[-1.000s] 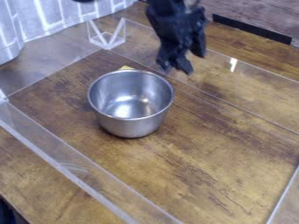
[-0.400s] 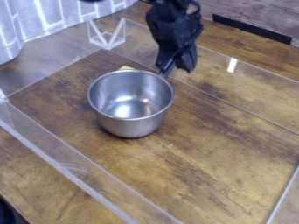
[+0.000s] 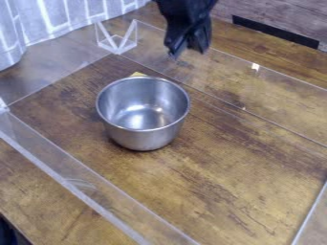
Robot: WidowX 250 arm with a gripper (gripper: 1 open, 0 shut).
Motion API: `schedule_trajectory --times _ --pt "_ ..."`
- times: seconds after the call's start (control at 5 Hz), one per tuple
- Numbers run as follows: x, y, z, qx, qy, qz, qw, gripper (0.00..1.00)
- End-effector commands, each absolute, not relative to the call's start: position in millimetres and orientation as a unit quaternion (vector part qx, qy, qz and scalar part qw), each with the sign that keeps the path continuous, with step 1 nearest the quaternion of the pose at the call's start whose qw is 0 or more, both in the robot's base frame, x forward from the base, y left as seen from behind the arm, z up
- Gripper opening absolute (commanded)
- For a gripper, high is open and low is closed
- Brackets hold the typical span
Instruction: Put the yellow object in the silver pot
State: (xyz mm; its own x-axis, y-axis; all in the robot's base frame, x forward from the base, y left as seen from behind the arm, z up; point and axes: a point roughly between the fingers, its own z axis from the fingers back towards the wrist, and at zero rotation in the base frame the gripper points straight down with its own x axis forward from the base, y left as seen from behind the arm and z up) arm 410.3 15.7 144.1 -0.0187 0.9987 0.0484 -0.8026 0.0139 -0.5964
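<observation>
The silver pot (image 3: 143, 140) stands upright on the wooden table, left of centre, and its shiny inside looks empty. A sliver of the yellow object (image 3: 137, 75) shows on the table just behind the pot's far rim. My black gripper (image 3: 188, 48) hangs at the top of the camera view, above the table and to the back right of the pot. Its fingers are shut together and I see nothing yellow between them. It is well apart from both the pot and the yellow sliver.
A small clear plastic stand (image 3: 118, 36) sits at the back left. A white striped cloth (image 3: 57, 17) hangs behind it. Transparent sheet edges (image 3: 76, 182) run across the table's front left. Dark wood table (image 3: 243, 163) stretches to the right.
The gripper closed its fingers and rose up and back toward the top of the view. The yellow sliver behind the pot stayed where it was, and the pot did not move.
</observation>
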Motion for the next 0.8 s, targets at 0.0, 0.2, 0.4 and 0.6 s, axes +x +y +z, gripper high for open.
schedule_trajectory --times 0.0,0.2,0.4,0.6 --pt "381.1 34.5 159.9 -0.217 -0.266 0.687 0.641 0.0" --pt "367.5 32.0 141.1 -0.2 -0.252 0.715 0.62 1.0" --pt "361.0 28.6 135.3 -0.192 -0.241 0.726 0.615 0.0" --pt "358.5 27.5 131.1 -0.186 -0.231 0.738 0.606 0.0"
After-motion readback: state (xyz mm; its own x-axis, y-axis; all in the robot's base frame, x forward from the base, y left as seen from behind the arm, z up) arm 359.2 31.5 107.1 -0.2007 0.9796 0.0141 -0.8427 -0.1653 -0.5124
